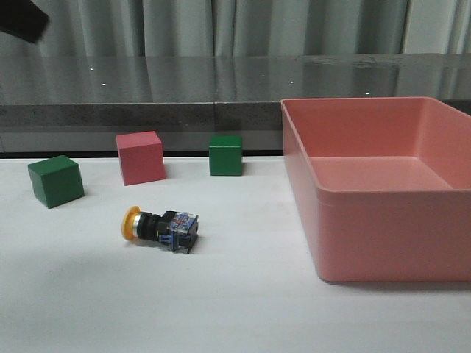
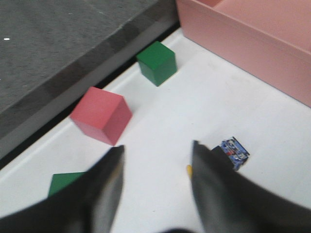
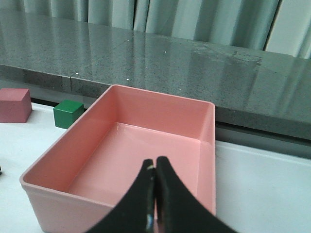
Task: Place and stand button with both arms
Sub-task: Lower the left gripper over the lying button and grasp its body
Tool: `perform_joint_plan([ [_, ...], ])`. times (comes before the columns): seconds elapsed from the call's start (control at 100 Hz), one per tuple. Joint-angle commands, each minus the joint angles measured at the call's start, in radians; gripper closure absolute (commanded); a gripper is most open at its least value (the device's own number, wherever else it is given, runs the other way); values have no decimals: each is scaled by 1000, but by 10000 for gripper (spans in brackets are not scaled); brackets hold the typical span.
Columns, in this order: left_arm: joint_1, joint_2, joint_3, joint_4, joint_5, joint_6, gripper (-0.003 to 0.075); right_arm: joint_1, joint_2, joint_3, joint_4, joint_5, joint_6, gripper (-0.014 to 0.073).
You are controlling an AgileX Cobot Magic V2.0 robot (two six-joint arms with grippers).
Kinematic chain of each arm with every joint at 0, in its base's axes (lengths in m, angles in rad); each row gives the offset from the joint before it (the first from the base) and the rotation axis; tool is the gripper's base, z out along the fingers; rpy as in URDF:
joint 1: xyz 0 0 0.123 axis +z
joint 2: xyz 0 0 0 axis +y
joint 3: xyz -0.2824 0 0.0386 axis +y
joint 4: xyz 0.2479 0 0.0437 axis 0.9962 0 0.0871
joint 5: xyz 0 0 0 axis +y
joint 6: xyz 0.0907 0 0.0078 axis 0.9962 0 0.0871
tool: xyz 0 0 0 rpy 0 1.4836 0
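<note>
**Button on its side, grasp not yet made**

The left end effector point(image 2: 155, 189) hung above the worktop point(image 1: 243, 309) with its fingers partly open and nothing between them, seen only in its own wrist view. The right end effector point(image 3: 155, 194) was pinched narrow, its fingertips touching or nearly so, empty, and held back short of the pink bin point(image 3: 146, 145), pointing toward it.

The button point(image 1: 160, 226) lay on its side on the worktop, yellow cap toward the robot's left and clear-blue base toward the bin. In the left wrist view one finger partly covered it, leaving a sliver of yellow and the blue base showing just beside that finger, so the open fingers were near it but not around it. Judging by that, the task was at its start: nothing was gripped, and the pick-up, the placing and the standing upright all remained.

A green cube point(image 1: 55, 180), a pink cube point(image 1: 140, 157) and a second green cube point(image 1: 225, 154) stood behind the button, well apart from it and unlikely to hinder a grasp. The bin sat clear of the button on the robot's right.
</note>
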State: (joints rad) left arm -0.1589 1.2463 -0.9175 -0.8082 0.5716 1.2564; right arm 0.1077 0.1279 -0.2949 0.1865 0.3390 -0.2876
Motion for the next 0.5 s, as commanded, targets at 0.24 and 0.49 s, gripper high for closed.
perform_joint_plan([
  [0.24, -29, 180, -40, -266, 9, 118, 39, -5, 10, -28, 9, -91, 2, 670],
  [0.49, 25, 350, -98, -461, 361, 645, 83, -5, 10, -28, 9, -88, 2, 670],
])
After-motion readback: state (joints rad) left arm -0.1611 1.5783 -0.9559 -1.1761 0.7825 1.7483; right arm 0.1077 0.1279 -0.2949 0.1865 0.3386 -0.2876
